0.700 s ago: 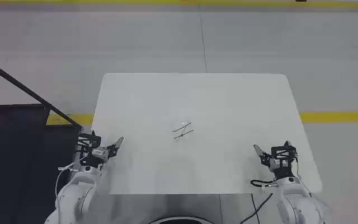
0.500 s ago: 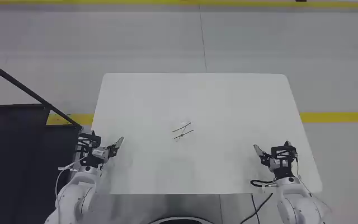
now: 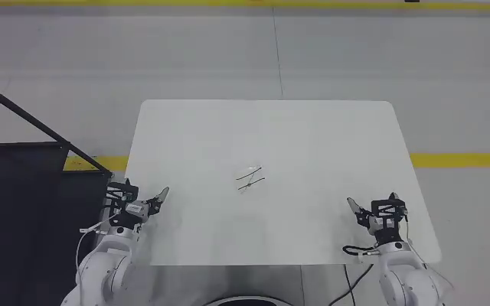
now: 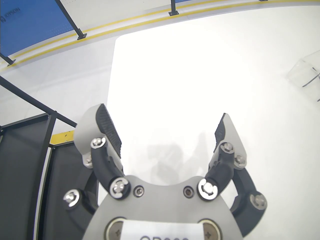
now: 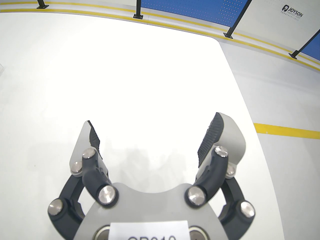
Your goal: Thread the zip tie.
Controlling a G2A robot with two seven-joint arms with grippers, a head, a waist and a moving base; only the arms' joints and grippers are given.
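Two zip ties (image 3: 250,178) lie close together, one just behind the other, on a small tray (image 4: 300,69) near the middle of the desk (image 3: 306,130), a little left of centre. The left pincer (image 4: 162,111) sits over the desk's near left corner, well apart from the tray, which lies ahead of it and toward the robot's right. The right pincer (image 5: 152,117) sits over the near right part of the desk, just inside the right edge, with the tray ahead and far off to its left, so the zip ties lie between the two arms and farther from the robot than either.
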